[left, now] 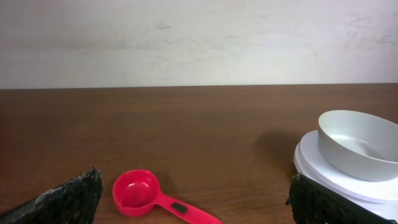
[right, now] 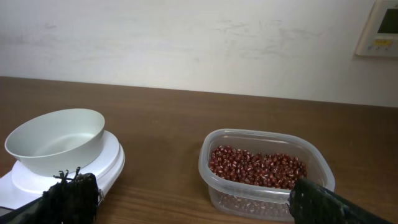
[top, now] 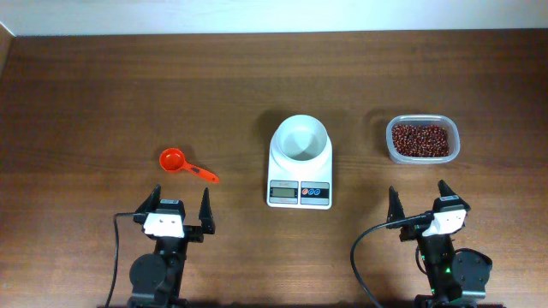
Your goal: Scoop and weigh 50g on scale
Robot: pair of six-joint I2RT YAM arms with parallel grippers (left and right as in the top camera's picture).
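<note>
Both pincers wide open and empty: left pincer [top: 181, 193] at 7 o'clock of the scale [top: 300, 175], right pincer [top: 418, 188] at 5. The beans [top: 420, 139] sit in a clear tub [top: 388, 144] at 3 o'clock of the scale. The bowl [top: 300, 139] on the scale is empty. A red scoop [top: 175, 160] lies at 9 o'clock on the surface [top: 94, 103]. Loose, light beans will likely roll and spill, so no pinching. Grab the stiff scoop by its thin handle, which is low-lying and probably slippery.

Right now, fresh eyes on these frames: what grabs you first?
The bright red scoop lies empty on the dark table, left of centre. The white scale sits mid-table, its bowl empty. To the right, a clear tub holds dark red beans.
</note>
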